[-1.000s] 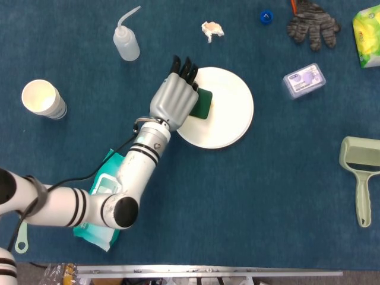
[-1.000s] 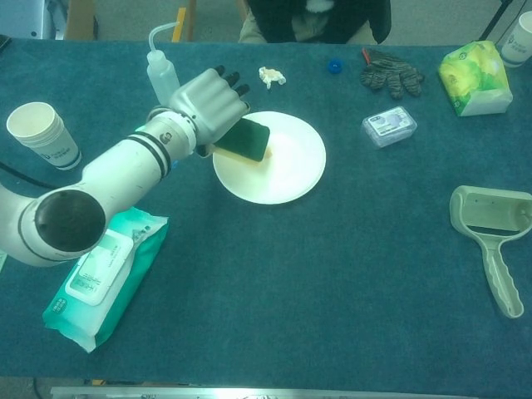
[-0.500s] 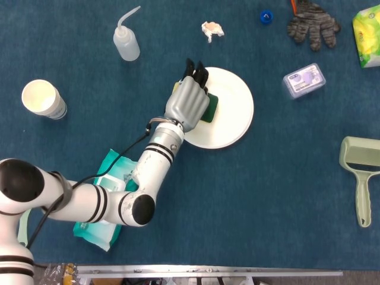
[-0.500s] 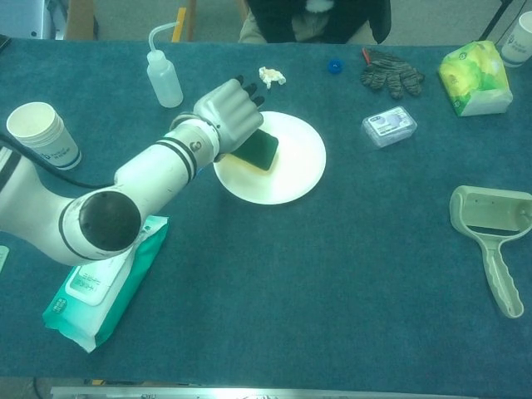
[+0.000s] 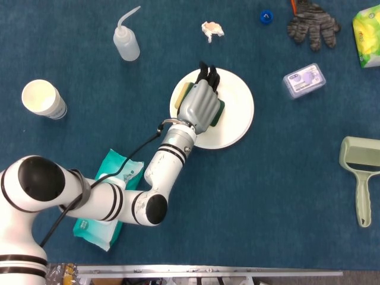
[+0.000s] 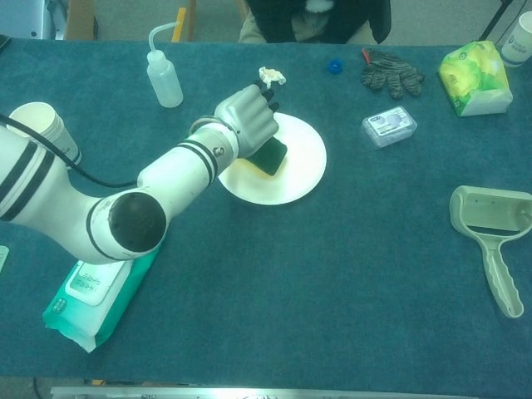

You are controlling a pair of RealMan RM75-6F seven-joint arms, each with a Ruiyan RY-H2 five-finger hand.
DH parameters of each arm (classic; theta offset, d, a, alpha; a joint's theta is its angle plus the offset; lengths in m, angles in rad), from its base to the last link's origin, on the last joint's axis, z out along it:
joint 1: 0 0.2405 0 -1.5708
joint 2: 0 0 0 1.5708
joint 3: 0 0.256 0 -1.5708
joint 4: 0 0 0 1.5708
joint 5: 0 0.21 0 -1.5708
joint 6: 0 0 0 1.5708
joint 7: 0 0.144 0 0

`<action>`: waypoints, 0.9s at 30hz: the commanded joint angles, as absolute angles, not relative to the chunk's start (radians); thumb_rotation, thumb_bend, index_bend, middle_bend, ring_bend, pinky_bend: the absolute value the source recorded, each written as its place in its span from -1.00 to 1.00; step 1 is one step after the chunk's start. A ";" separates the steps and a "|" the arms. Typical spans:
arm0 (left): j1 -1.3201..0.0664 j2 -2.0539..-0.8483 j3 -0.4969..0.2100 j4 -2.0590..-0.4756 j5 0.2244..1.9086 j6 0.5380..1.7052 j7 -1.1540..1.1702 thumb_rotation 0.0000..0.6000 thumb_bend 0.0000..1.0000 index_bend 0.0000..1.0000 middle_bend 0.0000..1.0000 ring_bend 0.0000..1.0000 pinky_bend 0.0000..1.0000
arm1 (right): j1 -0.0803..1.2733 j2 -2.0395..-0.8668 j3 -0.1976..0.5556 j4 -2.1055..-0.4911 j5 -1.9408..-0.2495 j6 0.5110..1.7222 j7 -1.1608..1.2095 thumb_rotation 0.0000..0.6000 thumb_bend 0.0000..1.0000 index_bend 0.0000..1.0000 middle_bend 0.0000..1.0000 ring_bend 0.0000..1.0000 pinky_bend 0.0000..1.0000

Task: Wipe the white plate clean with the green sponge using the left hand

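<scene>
The white plate (image 5: 234, 119) (image 6: 301, 166) lies on the blue cloth, just behind the table's middle. My left hand (image 5: 200, 104) (image 6: 247, 121) reaches over its left half, fingers pointing away from me, and holds the green sponge (image 5: 219, 111) (image 6: 271, 156) down on the plate. The sponge's left and right edges show under the hand in the head view. The chest view shows the sponge's dark green face beside the palm. My right hand appears in neither view.
A squeeze bottle (image 5: 126, 40), a paper cup (image 5: 43, 98) and a wipes pack (image 5: 110, 202) lie left of the plate. A crumpled tissue (image 5: 212, 29), blue cap (image 5: 266, 16), glove (image 5: 313, 24), small box (image 5: 304, 80) and yellow-green bag (image 5: 367, 34) lie behind and right. A dustpan (image 5: 359, 175) sits at far right.
My left hand has slid rightward across the plate with the sponge, from the plate's left rim toward its middle. The forearm has swung in behind it.
</scene>
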State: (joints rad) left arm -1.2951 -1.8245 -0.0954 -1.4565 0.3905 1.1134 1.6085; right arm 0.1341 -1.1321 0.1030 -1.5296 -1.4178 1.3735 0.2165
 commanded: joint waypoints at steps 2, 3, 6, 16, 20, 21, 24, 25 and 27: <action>-1.301 -1.823 -0.093 -1.448 0.376 1.122 1.608 0.81 -0.41 -0.15 -0.85 -1.00 -0.96 | 0.134 -1.131 0.103 -1.531 -1.418 1.373 0.215 1.00 -0.22 -0.14 -0.21 -0.51 -0.10; -1.302 -1.820 -0.093 -1.446 0.372 1.125 1.606 0.81 -0.41 -0.15 -0.85 -1.00 -0.96 | 0.135 -1.131 0.103 -1.532 -1.418 1.372 0.214 1.00 -0.22 -0.14 -0.21 -0.51 -0.10; -1.300 -1.811 -0.086 -1.442 0.367 1.135 1.601 0.81 -0.41 -0.15 -0.85 -1.00 -0.96 | 0.134 -1.131 0.103 -1.535 -1.420 1.375 0.212 1.00 -0.22 -0.14 -0.21 -0.51 -0.10; -1.278 -1.789 -0.051 -1.441 0.337 1.172 1.605 0.82 -0.41 -0.13 -0.85 -1.00 -0.96 | 0.132 -1.127 0.101 -1.548 -1.427 1.382 0.204 1.00 -0.22 -0.14 -0.21 -0.51 -0.10; -1.284 -1.771 -0.068 -1.472 0.335 1.196 1.606 0.84 -0.41 -0.13 -0.85 -1.00 -0.96 | 0.132 -1.126 0.100 -1.551 -1.432 1.384 0.206 1.00 -0.22 -0.14 -0.21 -0.51 -0.10; -1.288 -1.765 -0.075 -1.487 0.339 1.202 1.606 0.83 -0.41 -0.13 -0.85 -1.00 -0.96 | 0.132 -1.126 0.100 -1.550 -1.433 1.384 0.208 1.00 -0.22 -0.14 -0.21 -0.51 -0.10; -1.301 -1.759 -0.085 -1.521 0.344 1.212 1.616 0.87 -0.41 -0.13 -0.85 -1.00 -0.96 | 0.131 -1.126 0.100 -1.549 -1.433 1.385 0.212 1.00 -0.22 -0.14 -0.21 -0.51 -0.10; -1.305 -1.761 -0.085 -1.529 0.346 1.213 1.620 0.88 -0.41 -0.13 -0.85 -1.00 -0.96 | 0.131 -1.126 0.100 -1.548 -1.433 1.385 0.213 1.00 -0.22 -0.14 -0.21 -0.51 -0.10; -1.313 -1.770 -0.085 -1.540 0.347 1.214 1.626 0.90 -0.41 -0.13 -0.85 -1.00 -0.96 | 0.130 -1.125 0.100 -1.546 -1.432 1.386 0.216 1.00 -0.22 -0.14 -0.21 -0.51 -0.10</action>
State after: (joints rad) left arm -1.3080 -1.7655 -0.0836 -1.5346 0.3452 1.2119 1.6213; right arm 0.1299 -1.1254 0.0998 -1.5462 -1.4322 1.3856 0.2161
